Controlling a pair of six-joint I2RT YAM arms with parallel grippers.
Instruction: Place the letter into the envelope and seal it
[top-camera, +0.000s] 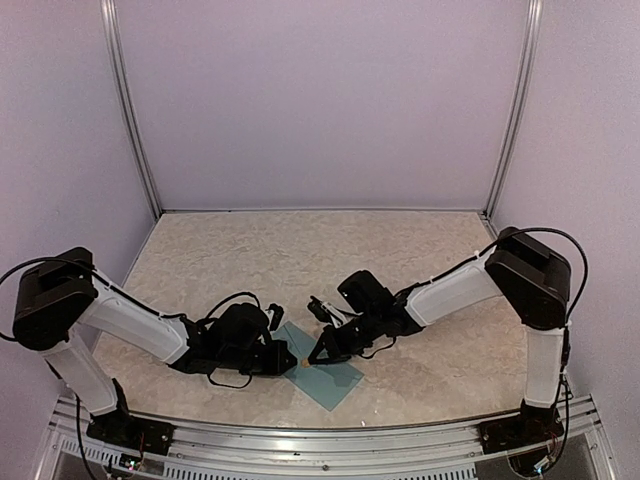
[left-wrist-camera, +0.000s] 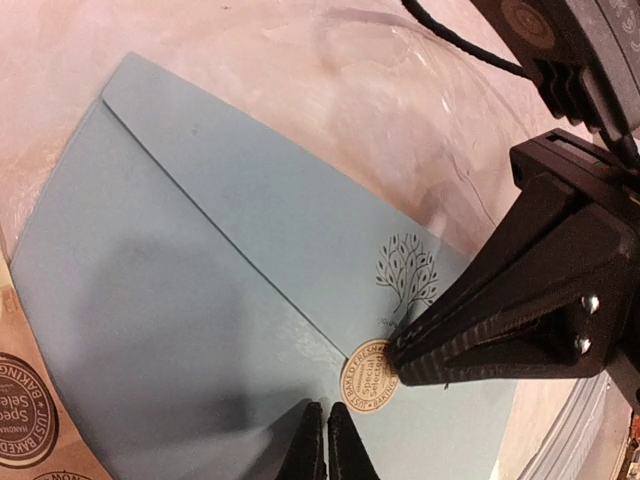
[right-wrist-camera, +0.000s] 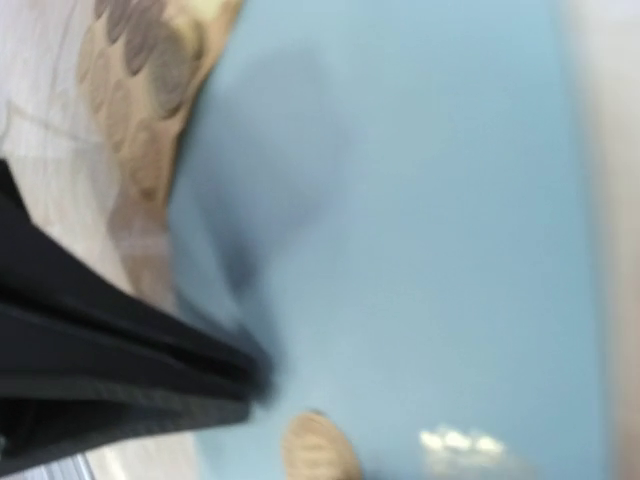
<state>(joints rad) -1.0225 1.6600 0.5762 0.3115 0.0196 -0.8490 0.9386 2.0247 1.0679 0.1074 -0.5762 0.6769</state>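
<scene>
Envelope, teal-blue rectangular paper, by near edge of desk: right gripper, jaws together, pressed round tan sticker onto flap tip, likely sealing; left gripper, jaws together, close beside.

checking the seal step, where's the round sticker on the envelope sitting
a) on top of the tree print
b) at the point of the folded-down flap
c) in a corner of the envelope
b: the sticker sits at the point of the flap, folded down on the envelope, just below the tree print, with the right end effector at its edge.
</scene>
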